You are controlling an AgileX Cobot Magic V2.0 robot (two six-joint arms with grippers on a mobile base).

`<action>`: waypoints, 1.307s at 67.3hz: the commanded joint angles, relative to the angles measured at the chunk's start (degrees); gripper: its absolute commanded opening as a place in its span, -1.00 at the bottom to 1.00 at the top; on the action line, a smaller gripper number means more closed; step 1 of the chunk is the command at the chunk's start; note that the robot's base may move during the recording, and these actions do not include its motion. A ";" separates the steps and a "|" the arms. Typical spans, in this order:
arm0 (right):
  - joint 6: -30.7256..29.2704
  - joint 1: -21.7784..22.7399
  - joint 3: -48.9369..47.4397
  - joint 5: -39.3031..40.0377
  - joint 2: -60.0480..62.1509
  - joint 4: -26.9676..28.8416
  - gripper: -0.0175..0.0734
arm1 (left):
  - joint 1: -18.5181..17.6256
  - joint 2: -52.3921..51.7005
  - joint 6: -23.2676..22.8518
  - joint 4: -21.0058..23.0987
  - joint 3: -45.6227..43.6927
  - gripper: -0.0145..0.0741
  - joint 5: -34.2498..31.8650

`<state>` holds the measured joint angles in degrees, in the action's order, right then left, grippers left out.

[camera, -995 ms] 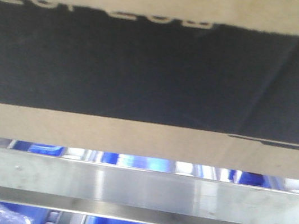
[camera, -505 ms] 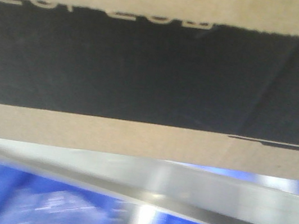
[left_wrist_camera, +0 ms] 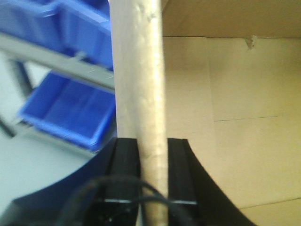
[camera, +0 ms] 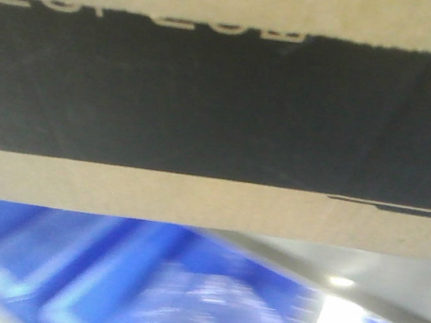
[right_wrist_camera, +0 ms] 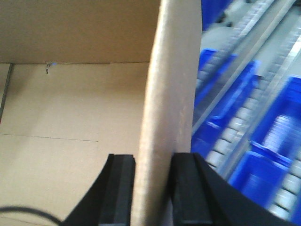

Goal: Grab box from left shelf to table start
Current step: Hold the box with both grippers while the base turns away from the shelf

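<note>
The box (camera: 208,103), brown cardboard with a wide black panel and white lettering along its top, fills the upper two thirds of the front view. My left gripper (left_wrist_camera: 153,160) is shut on the box's left wall (left_wrist_camera: 141,84), one black finger on each side of the cardboard edge. My right gripper (right_wrist_camera: 153,169) is shut the same way on the right wall (right_wrist_camera: 171,84). Both wrist views look into the box's bare brown inside. Below the box, the steel front rail (camera: 374,297) of the left shelf shows blurred and slanting at the lower right.
Blue plastic bins (camera: 99,274) lie blurred under the box. The left wrist view has more blue bins (left_wrist_camera: 70,108) and a grey shelf rail (left_wrist_camera: 56,61) to the left. Beside the box in the right wrist view are blue bins (right_wrist_camera: 263,174) and roller tracks (right_wrist_camera: 235,127).
The box keeps its place in the front view. The steel rail, level a second ago, has tilted and slid toward the lower right, and the blue bins now fill the bottom, blurred by motion.
</note>
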<state>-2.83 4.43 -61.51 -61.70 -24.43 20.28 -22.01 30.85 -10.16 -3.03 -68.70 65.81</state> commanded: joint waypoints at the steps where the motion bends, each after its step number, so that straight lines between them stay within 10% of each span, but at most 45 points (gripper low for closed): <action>1: -0.34 0.33 -1.64 7.96 -0.89 0.03 -0.49 | -0.66 -0.19 0.67 4.85 -2.22 -0.88 -9.02; 88: -0.34 0.33 -1.64 7.96 -0.89 0.03 -0.49 | -0.66 -0.19 0.67 4.96 -2.22 -0.88 -9.02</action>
<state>-2.83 4.43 -61.51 -61.70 -24.43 20.40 -22.01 30.85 -10.16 -3.03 -68.70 66.35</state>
